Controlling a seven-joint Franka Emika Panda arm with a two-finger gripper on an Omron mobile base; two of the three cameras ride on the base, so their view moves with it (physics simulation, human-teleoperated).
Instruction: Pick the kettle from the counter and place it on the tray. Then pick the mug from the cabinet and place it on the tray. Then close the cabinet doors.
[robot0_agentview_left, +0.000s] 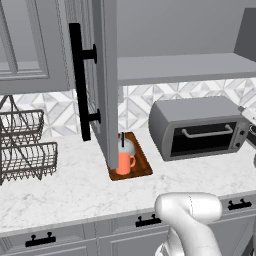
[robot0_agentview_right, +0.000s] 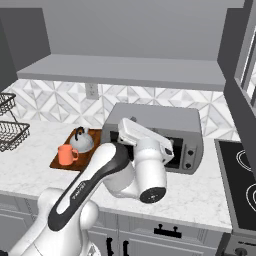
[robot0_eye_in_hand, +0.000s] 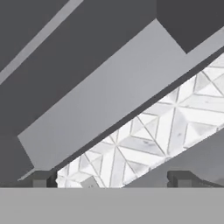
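On the one tray (robot0_agentview_right: 60, 161): one kettle (robot0_agentview_right: 81, 140), one mug (robot0_agentview_right: 65, 155); hand (robot0_eye_in_hand: 112, 178) wide

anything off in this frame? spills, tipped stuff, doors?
No spills or tipped items. The kettle and mug stand upright on the tray. One thing stands out: the cabinet door is swung wide open, hanging over the counter in front of the tray. The gripper is open, holding nothing.

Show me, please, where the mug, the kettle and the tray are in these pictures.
mug (robot0_agentview_right: 65, 155), right base view, on its orange side wall.
kettle (robot0_agentview_right: 82, 142), right base view, on its rounded body.
tray (robot0_agentview_left: 145, 167), left base view, on its bare right rim.
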